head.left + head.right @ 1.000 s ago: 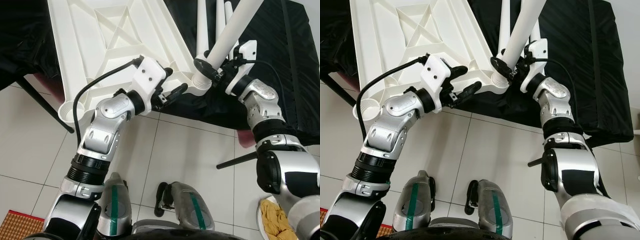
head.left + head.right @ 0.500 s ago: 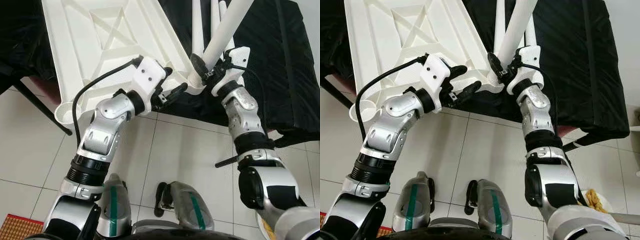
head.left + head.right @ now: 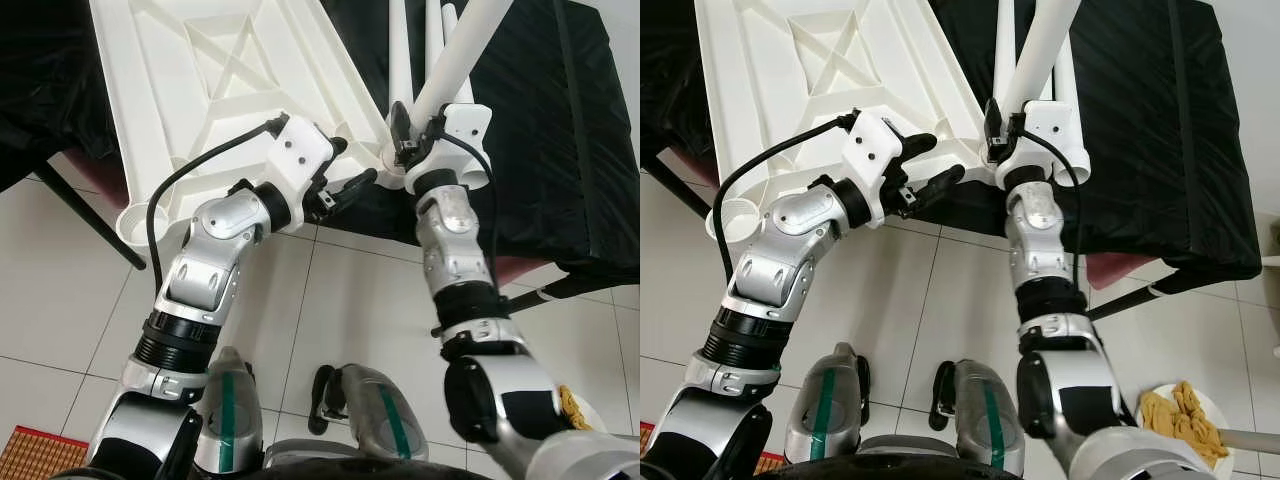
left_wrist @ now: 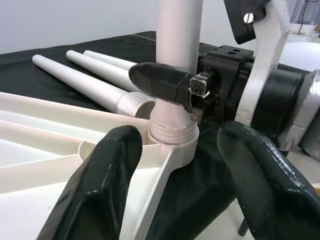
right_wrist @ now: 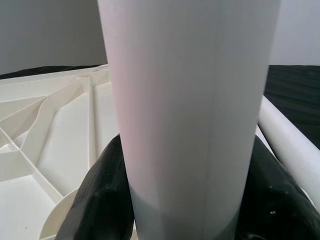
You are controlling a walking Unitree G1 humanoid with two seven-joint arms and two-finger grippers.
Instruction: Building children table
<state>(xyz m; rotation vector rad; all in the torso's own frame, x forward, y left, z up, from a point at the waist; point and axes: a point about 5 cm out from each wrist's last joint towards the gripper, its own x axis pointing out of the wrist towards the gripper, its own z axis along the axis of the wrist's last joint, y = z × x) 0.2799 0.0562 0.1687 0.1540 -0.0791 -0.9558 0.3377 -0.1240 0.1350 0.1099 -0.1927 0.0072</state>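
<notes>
Tabletop [image 3: 200, 90] lies inverted on black cloth [image 3: 560, 150] above tiles [image 3: 340, 300]; right tool [image 3: 405, 130] clamps leg [image 3: 450, 70], left tool [image 3: 340, 180] apart.

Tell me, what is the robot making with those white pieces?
It is putting together a small table. The white tabletop lies upside down on a black cloth. The right gripper is shut on a white leg, which stands in the corner socket. The left gripper hangs open by that corner. Three more legs lie on the cloth.

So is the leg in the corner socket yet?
In: the leg stands upright with its threaded end in the socket, right gripper clamped around it.
</notes>
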